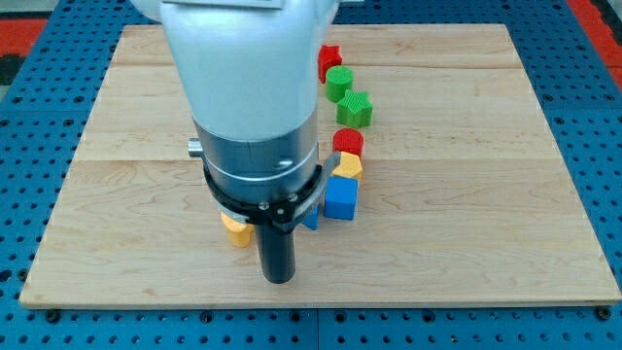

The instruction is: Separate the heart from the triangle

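Pegboard [58,321], blue with a grid of holes, surrounds the work area on all sides; you can see a red patch [19,24] at the view's top left corner and another at the top right. Wooden board [466,194], pale, made of glued planks, takes up nearly the whole view and carries all the blocks. Your arm's white and grey housing [248,87] is the next biggest thing: it covers the board's middle left and hides part of the block row.

No gripper on this rig, just the dark rod, so nothing is opened, closed or held. My tip [279,280] sits near the view's bottom, just right of and slightly below the yellow heart [235,231]. Whether it touches the heart you cannot tell.

Yellow heart lies left of the rod, half hidden under the housing. Blue triangle [311,218] shows only as a sliver at the rod's right, between housing and blue cube [340,198]. The rod stands between heart and triangle, so they are apart.

Remaining blocks run up the view's right of the housing: blue cube, then yellow hexagon [347,166] touching it, red cylinder [349,142], green star [356,109], green cylinder [339,82], red star [328,61] partly hidden.
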